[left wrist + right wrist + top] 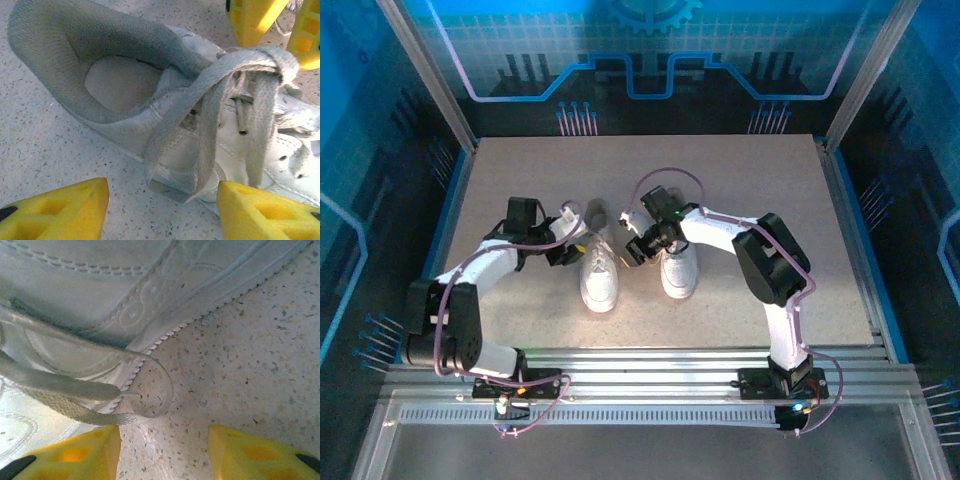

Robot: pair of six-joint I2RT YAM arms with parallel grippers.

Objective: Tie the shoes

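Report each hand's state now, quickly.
Left hand: open, holding nothing.
Right hand: open, holding nothing.

a speckled table (750,180) carries two white shoes (600,280) side by side.

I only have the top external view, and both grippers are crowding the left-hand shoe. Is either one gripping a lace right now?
Observer: No. In the left wrist view the left gripper is open, jaws apart with nothing pinched between them.
Operator: And the right one?
Observer: The right gripper is open too, with bare table between its jaws.
Operator: Is there a knot yet?
Observer: The laces are gathered in one crossing above the tongue. Their ends hang loose down the side of the shoe, and I see no bow.
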